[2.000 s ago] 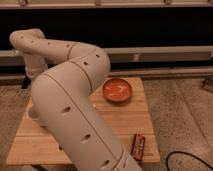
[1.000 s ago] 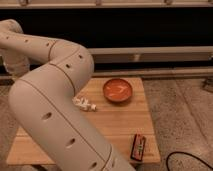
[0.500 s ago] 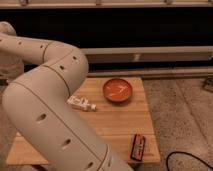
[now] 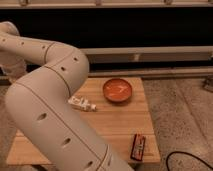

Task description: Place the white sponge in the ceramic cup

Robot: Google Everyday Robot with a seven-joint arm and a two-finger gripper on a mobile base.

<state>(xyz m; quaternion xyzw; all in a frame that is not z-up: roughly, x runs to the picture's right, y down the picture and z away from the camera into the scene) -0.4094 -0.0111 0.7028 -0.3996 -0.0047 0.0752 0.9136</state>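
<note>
Wooden table under the bent arm (end effector out of view, state unknowable).

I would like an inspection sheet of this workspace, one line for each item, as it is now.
Surface: wooden table, partly hidden by the arm.
Job's things: white sponge and ceramic cup, nothing seen.
Clutter: orange-red bowl; white bottle lying beside the arm; dark packet at the front right edge.
End effector: not in view.
Cables: black cable on the floor, lower right.
Surroundings: speckled floor, dark wall behind.
</note>
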